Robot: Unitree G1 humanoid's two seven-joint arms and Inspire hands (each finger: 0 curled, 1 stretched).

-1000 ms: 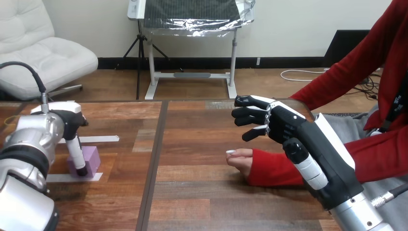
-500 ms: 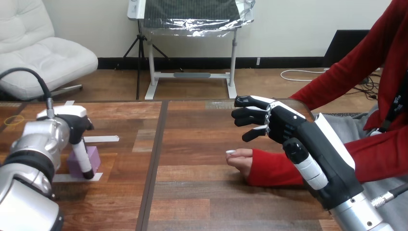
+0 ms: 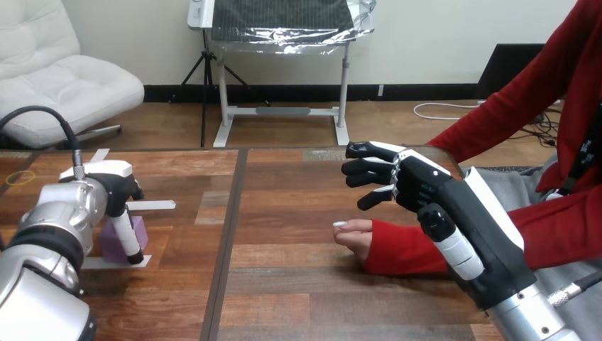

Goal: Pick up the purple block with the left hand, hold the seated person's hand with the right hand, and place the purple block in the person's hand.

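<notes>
The purple block (image 3: 113, 243) sits on the table at the left, partly hidden behind my left hand (image 3: 112, 188). That hand hangs over the block, and one straight finger (image 3: 128, 239) reaches down across the block's right front face. The block rests on the wood. The person's hand (image 3: 353, 233), in a red sleeve, lies on the table right of centre. My right hand (image 3: 417, 186) hovers above it and nearer the camera, apart from it, with its fingers loosely bent and nothing in them.
White tape strips (image 3: 152, 205) lie on the table (image 3: 284, 284) beside and under the block. The person's other red-sleeved arm (image 3: 511, 106) crosses the upper right. A dark seam (image 3: 227, 241) runs down the table between the block and the person's hand.
My left hand and forearm have shifted right and a little down, and the straight finger now covers more of the block. The right hand and the person's hand have not moved.
</notes>
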